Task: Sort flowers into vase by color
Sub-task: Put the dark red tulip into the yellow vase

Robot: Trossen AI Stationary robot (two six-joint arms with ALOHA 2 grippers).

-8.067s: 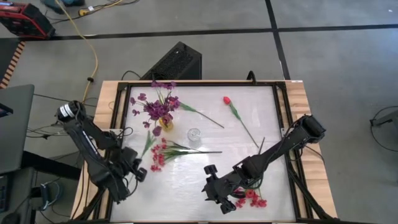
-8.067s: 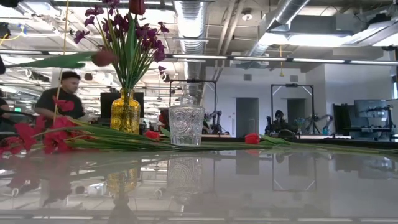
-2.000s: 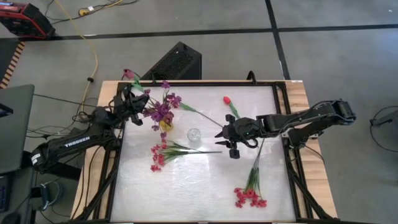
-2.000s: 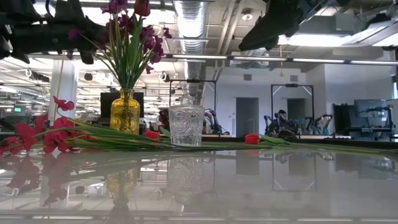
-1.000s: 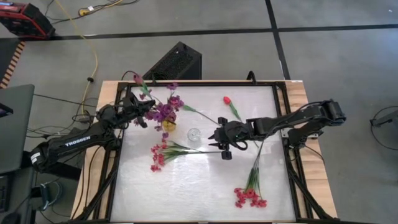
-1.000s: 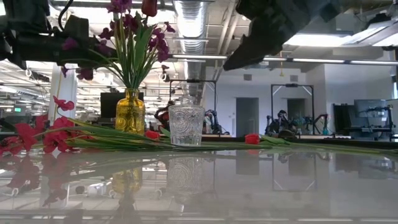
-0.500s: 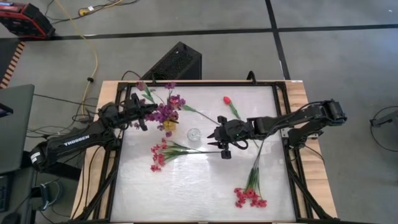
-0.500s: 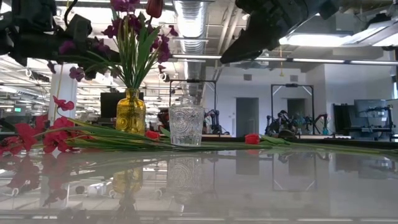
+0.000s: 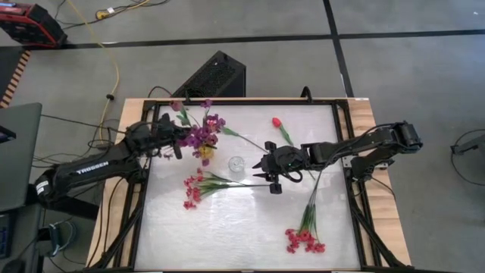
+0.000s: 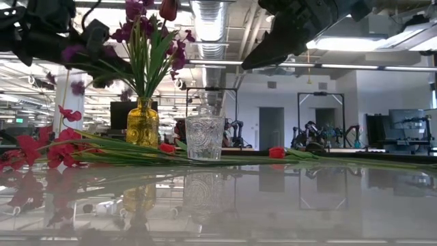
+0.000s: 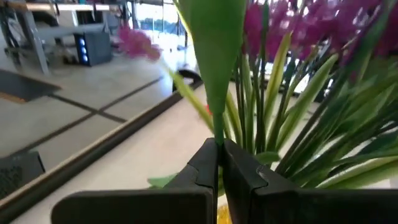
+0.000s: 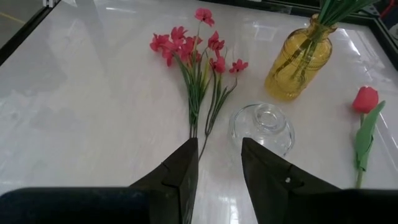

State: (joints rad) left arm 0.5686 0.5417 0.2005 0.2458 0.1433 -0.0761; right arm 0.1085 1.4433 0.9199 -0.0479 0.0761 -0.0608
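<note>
A yellow vase at the table's far left holds purple flowers. My left gripper hovers just left of it, shut on one more purple flower whose blossom points toward the far edge. A clear glass vase stands mid-table. My right gripper hangs open above the table just right of it, with nothing between its fingers. A red-pink spray lies flat near the clear vase, and a red tulip lies at the far side. My left gripper pinches the purple flower's green stem between its two fingers, well below the blossom. The fingers come level from the table's left and lie across the stem. The flower is lifted off the table and slants up; whether its lower end is in the yellow vase cannot be told.
A second red-pink spray lies near the table's near right corner, its stem reaching under my right arm. A black box stands beyond the far edge. Bare tabletop lies along the near side.
My left gripper has tipped and crept toward the yellow vase, swinging the held flower's blossom end closer to the purple bunch. It stays shut on the stem.
</note>
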